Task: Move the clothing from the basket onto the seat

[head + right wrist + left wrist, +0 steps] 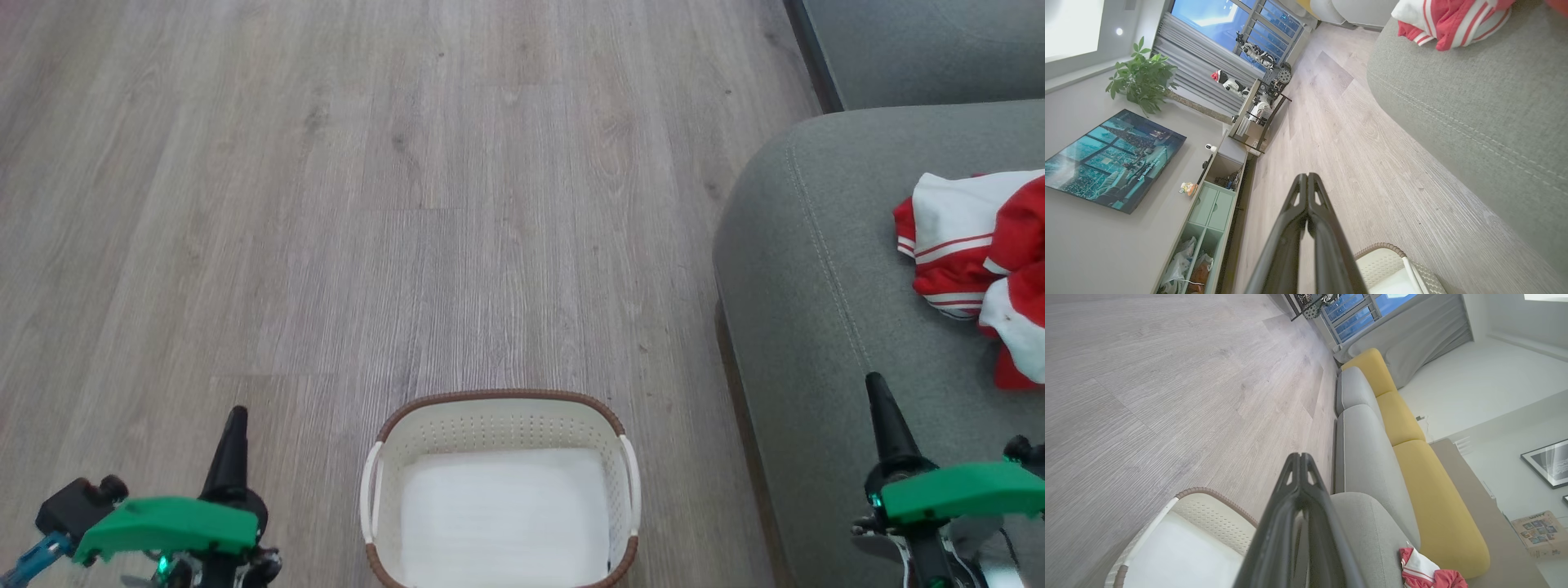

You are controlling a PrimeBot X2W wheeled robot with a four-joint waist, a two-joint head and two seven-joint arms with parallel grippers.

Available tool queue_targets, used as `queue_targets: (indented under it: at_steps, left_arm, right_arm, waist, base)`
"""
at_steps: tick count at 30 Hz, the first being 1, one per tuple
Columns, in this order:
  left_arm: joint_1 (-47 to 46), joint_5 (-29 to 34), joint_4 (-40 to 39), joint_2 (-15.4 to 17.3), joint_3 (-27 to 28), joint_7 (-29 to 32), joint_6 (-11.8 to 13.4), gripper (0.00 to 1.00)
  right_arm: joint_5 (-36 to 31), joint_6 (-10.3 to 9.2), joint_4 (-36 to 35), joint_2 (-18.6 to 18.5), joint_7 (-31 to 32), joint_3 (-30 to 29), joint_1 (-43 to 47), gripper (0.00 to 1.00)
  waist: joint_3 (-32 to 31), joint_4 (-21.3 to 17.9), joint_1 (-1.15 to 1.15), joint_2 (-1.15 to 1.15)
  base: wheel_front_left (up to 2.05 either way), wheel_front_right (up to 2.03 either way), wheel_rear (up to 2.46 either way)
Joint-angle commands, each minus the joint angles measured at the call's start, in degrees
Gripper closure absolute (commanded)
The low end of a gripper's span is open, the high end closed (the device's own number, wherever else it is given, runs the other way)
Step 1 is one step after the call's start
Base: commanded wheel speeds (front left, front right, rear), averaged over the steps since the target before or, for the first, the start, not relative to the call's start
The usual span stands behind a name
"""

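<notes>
Clothing (976, 269) lies on the seat (816, 327), at the right of the scene: a bunched red-and-white heap, set in from the rounded corner. The heap runs off the right edge of the head view, so we cannot tell whether it is one garment or two.

Basket (498, 404) stands on the floor (326, 204), near and centre, just left of the seat. Inside we see a flat white sheet (506, 523) on the bottom and nothing red. Its nearest strip is cut off by the frame.

Left gripper (237, 415) hangs over the floor left of the basket, fingers pressed together, nothing between them. Right gripper (875, 382) hangs over the near part of the seat, likewise clenched and empty, near the clothing but apart from it.

Our reading: the transfer looks done. Nothing remains to lift, unless something sits in the basket's hidden strip.
</notes>
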Motion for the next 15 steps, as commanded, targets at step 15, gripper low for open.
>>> queue_targets:
  at_steps: [15]
  left_arm:
    - [-4.55,-9.78,-1.30,-0.97,4.24,2.90,-1.34,1.00]
  right_arm:
    - [9.98,0.00,-0.37,0.60,2.49,-0.58,-4.33,1.00]
  waist:
    - [0.23,-0.33,0.00,0.00]
  base:
    - [0.00,0.00,0.00]
